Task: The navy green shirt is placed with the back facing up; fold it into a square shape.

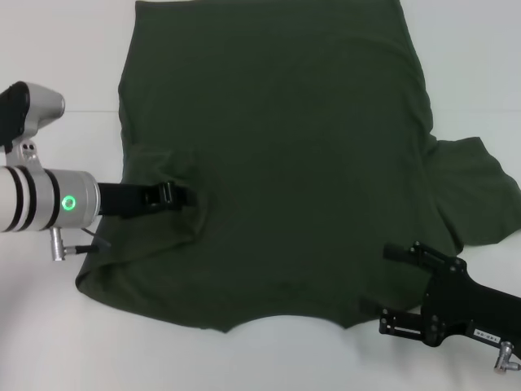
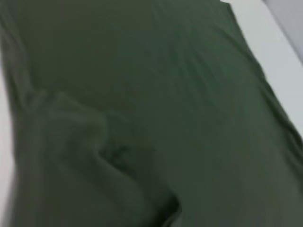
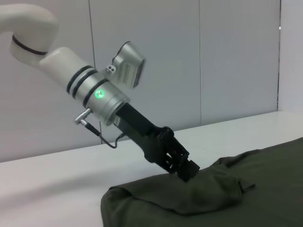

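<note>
left fingers (image 1: pixel 181 195) press into folded navy green shirt (image 1: pixel 285 147); right gripper (image 1: pixel 399 287) beside its hem.

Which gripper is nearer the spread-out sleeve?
Right. The right gripper sits at the shirt's near edge, just below that sleeve; the left gripper presses the opposite side.

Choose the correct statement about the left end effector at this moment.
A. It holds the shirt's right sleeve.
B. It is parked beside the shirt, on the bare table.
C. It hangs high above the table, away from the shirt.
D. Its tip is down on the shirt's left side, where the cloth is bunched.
D: the left end effector has its tip on the navy green shirt, among wrinkled cloth on the left side; the right wrist view shows the same contact.
</note>
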{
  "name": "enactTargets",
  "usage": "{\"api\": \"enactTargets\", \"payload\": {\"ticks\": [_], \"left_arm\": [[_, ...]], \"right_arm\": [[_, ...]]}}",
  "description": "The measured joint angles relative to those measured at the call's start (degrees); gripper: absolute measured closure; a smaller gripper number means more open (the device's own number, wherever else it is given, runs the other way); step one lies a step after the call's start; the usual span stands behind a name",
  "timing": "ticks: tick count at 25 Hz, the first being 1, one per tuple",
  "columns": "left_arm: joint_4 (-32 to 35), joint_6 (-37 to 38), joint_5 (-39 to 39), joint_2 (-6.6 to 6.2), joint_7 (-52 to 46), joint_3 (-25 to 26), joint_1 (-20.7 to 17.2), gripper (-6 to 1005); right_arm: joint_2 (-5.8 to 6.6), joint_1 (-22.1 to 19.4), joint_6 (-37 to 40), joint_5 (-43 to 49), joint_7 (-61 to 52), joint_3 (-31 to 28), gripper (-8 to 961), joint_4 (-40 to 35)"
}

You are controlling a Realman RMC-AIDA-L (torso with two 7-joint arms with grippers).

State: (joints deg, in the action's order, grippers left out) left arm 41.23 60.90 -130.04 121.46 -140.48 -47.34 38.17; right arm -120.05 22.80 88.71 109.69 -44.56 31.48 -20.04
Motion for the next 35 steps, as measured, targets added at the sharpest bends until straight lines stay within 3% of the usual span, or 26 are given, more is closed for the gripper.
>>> {"api": "enactTargets", "payload": {"ticks": [8,14,16,21,26,31,35], "left_arm": [[-1.0,5.3,6.5,-1.91,5.4,1.6,-1.7,567],[-1.1,18.9,14.3,-3.41,24.5,10.8,-4.8,303],[-1.1,23.1,15.7,-3.61,30.8,13.3,-6.1,151],[0.7,32.4,16.8,-3.52,49.2,15.0,-10.1,149],[0.9,34.0,15.7,-2.47,64.6,13.2,-13.9,146],[0.6,30.1,13.2,-0.88,71.9,11.6,-15.8,148],[0.1,27.2,10.1,-0.56,71.8,11.2,-15.6,150]], "right_arm": [[-0.07,0.0,0.1,0.0,0.0,-0.1,10,0.0],[-0.09,0.3,0.1,0.0,-0.4,-0.2,11,0.0],[-0.10,0.3,0.1,-0.1,-0.6,-0.3,11,0.0],[-0.10,0.7,-0.3,-0.2,-0.6,-0.3,10,0.0],[-0.10,0.9,-1.1,-0.2,-0.7,-0.3,9,0.0],[-0.09,0.9,-2.4,-0.2,-0.7,-0.3,11,0.3],[-0.09,0.9,-3.0,-0.2,-0.7,-0.3,10,0.8]]}}
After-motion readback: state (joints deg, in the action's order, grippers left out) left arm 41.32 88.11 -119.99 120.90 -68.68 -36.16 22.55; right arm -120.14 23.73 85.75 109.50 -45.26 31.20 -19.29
